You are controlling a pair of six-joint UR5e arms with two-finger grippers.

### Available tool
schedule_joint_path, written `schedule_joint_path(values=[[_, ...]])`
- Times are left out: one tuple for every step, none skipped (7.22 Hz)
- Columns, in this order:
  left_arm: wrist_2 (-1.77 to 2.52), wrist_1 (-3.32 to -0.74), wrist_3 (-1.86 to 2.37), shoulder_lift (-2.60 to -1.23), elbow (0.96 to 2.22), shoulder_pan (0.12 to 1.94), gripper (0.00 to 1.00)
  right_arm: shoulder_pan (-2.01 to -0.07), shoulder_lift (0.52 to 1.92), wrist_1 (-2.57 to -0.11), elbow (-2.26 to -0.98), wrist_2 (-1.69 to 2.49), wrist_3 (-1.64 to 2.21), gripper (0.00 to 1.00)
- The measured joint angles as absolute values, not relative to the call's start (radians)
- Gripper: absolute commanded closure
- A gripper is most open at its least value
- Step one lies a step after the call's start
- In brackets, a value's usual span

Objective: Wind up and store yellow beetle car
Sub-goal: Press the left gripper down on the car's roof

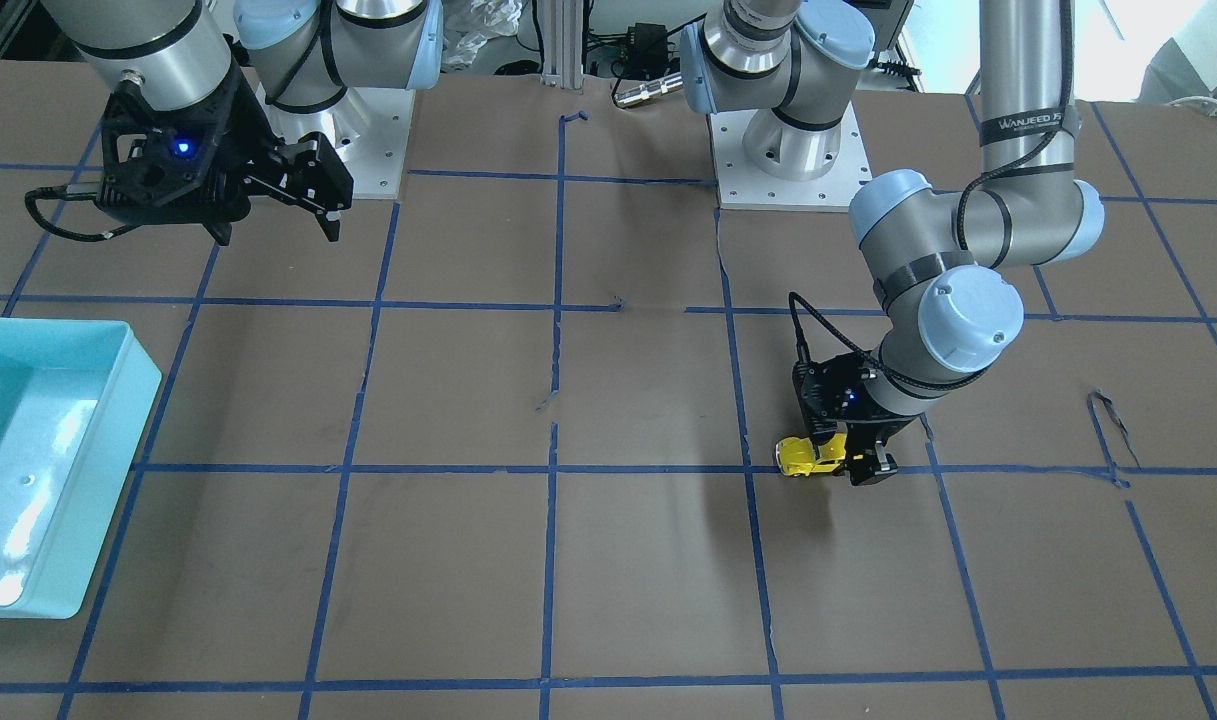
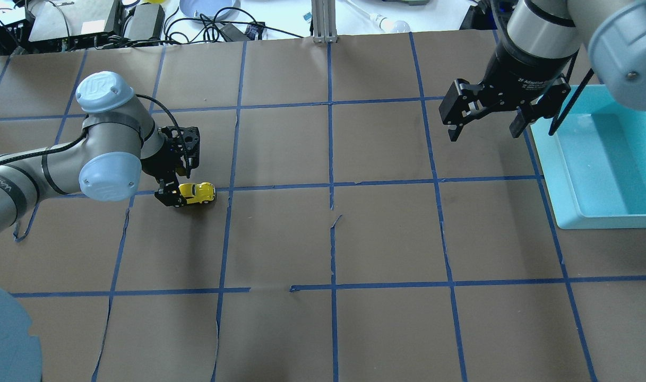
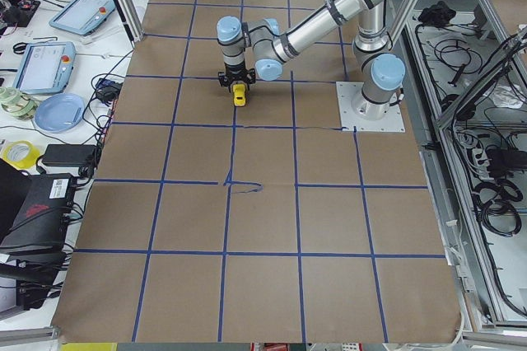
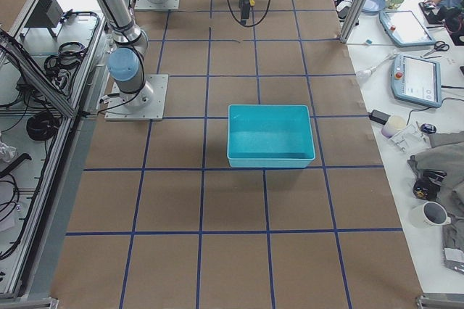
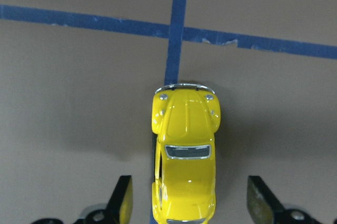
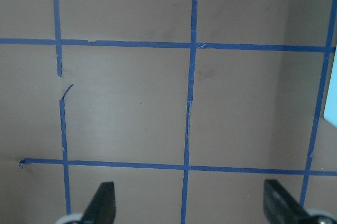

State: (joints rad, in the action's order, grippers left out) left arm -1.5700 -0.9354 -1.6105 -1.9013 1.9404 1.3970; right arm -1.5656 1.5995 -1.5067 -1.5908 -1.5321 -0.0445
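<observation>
Yellow beetle car (image 5: 184,145) standing on the worktop (image 2: 386,239) over a blue tape line (image 5: 176,50), its rear between the released fingers of the left pincer (image 5: 189,200), with a gap on each side. Risk: an off-centre closure would likely skew the car or roll it away on its wheels. The right pincer (image 2: 484,132), likewise released, hangs beside the teal bin (image 2: 620,222), well apart from the car.

One yellow beetle car (image 2: 196,192) sat on the single counter (image 2: 354,239), just the one! One teal bin (image 4: 270,162) too. Two arms showed, left arm (image 2: 62,164) and right arm (image 2: 540,32), and two claws: left claw (image 5: 192,200), right claw (image 2: 484,132).
</observation>
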Motion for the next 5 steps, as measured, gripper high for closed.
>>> schedule_joint_path(values=[[-1.568, -0.924, -1.605, -1.908, 1.941, 1.398, 0.20, -1.566, 1.601, -1.504, -1.591, -1.532, -0.038, 0.00], [-1.568, -0.902, -1.606, -1.916, 1.947, 1.398, 0.23, -1.566, 1.603, -1.504, -1.591, -1.532, -0.024, 0.00], [-1.568, -0.883, -1.610, -1.924, 1.956, 1.398, 0.34, -1.566, 1.604, -1.503, -1.591, -1.533, -0.010, 0.00], [-1.569, -0.869, -1.630, -1.929, 1.962, 1.398, 0.36, -1.566, 1.604, -1.503, -1.591, -1.540, -0.005, 0.00], [-1.572, -0.863, -1.658, -1.931, 1.963, 1.398, 0.75, -1.566, 1.604, -1.503, -1.591, -1.556, -0.004, 0.00]])
